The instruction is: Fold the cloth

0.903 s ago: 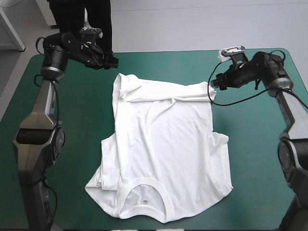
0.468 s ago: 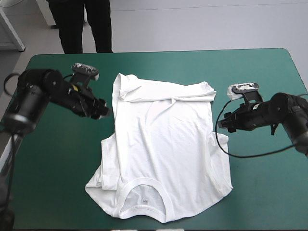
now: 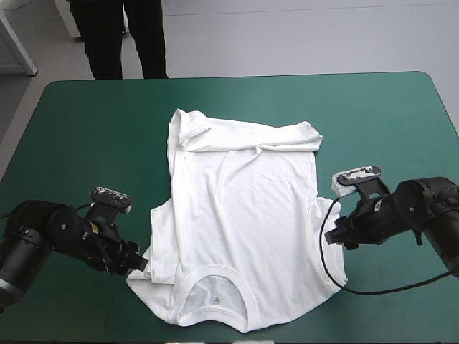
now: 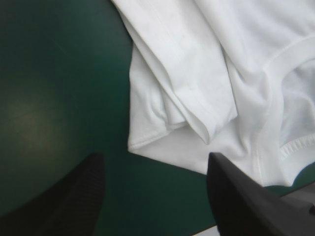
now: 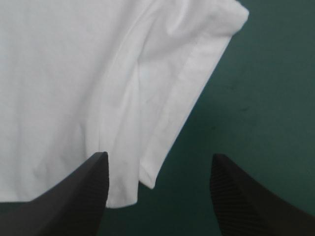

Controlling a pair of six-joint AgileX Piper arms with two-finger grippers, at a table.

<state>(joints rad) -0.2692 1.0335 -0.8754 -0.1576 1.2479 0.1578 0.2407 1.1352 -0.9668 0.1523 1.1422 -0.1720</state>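
T-shirt [image 3: 244, 208] one; left claw [image 3: 136, 262], right claw [image 3: 336, 237].

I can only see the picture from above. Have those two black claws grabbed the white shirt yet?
Observer: No. The left wrist view shows the left gripper open, with a doubled sleeve corner of the T-shirt lying just ahead of the gap, ungripped.
Visitor: And the claw on the other side?
Observer: The right gripper is open too. The other sleeve's end lies well below its fingers, on the teal-green cover.
Visitor: Is that sleeve lying smooth?
Observer: Not quite. The right wrist view shows long creases running down it towards the fingers.
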